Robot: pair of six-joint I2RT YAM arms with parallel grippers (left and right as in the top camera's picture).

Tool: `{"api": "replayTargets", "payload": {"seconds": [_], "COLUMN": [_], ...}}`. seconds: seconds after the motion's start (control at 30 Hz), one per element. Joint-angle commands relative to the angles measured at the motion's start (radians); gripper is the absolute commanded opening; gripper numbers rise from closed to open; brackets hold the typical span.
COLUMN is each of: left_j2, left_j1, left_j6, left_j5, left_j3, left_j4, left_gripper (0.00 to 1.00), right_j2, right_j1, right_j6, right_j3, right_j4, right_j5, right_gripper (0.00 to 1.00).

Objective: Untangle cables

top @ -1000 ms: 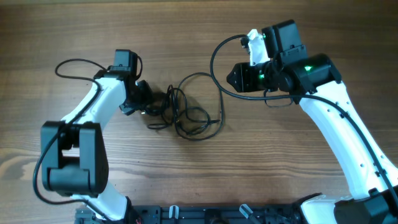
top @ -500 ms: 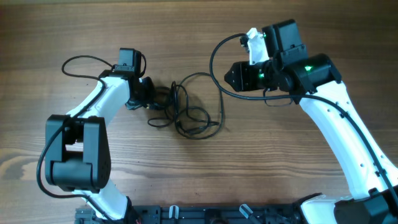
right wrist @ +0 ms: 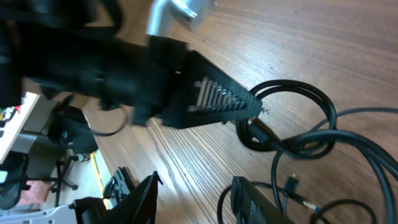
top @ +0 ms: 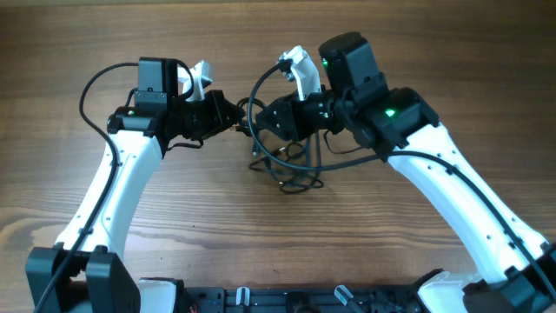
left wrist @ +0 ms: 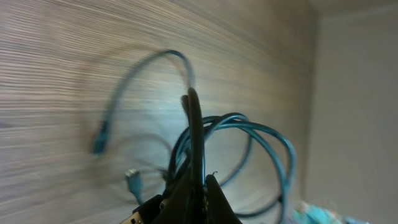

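The cables (top: 284, 163) are thin black cords looped together near the table's middle, partly lifted. My left gripper (top: 233, 118) is shut on a strand of them. In the left wrist view, loops (left wrist: 252, 134) rise from the left gripper's (left wrist: 200, 179) closed jaws, and a plug end (left wrist: 99, 140) dangles over the wood. My right gripper (top: 268, 120) hovers right next to the left one, above the tangle. The right wrist view has the right gripper (right wrist: 196, 196) open with wood and a strand of cable in view between its fingers. There the left gripper's ridged finger (right wrist: 214, 99) holds a coil (right wrist: 292, 115).
The thicker black arm wire (top: 91, 83) arcs out at the back left beside the left arm. The wooden table (top: 417, 235) runs all round the tangle. The arms' dark base rail (top: 287, 300) lies along the front edge.
My left gripper has shut on the cables and lifted them up and to the right. My right arm swung left, and its gripper now sits close to the left one.
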Motion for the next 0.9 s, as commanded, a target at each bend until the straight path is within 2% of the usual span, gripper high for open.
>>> {"api": "replayTargets", "payload": {"seconds": [0.0,0.1,0.3,0.4,0.6,0.73,0.87], "left_j2": [-0.024,-0.024,-0.024,-0.024,-0.024,-0.024,-0.023], "left_j1": [0.007,0.039,0.103,0.107,0.107,0.106,0.107], "left_j6": [0.022,0.022,0.039,0.075,0.075,0.077,0.124], "left_j5": [0.265,0.393,0.518,0.654,0.813,0.840,0.835], "left_j3": [0.002,0.002,0.002,0.002,0.002,0.002,0.002], "left_j4": [0.007,0.013,0.022,0.061,0.111,0.136,0.136], "left_gripper": [0.04,0.04,0.04,0.04,0.04,0.04,0.04], "right_j2": [0.059,0.090,0.143,0.169,0.188,0.188,0.188], "right_j1": [0.000,0.000,-0.001,0.000,-0.001,-0.001,-0.013], "right_j6": [0.031,0.049,0.119,0.127,0.151,0.248,0.257], "right_j3": [0.005,0.005,0.005,0.005,0.005,0.005,0.005], "right_j4": [-0.003,-0.006,-0.024,-0.029,-0.022,0.026,0.075], "right_j5": [0.024,0.025,0.040,0.038,0.064,0.103,0.051], "right_gripper": [0.37,0.36,0.35,0.36,0.35,0.35,0.36]}}
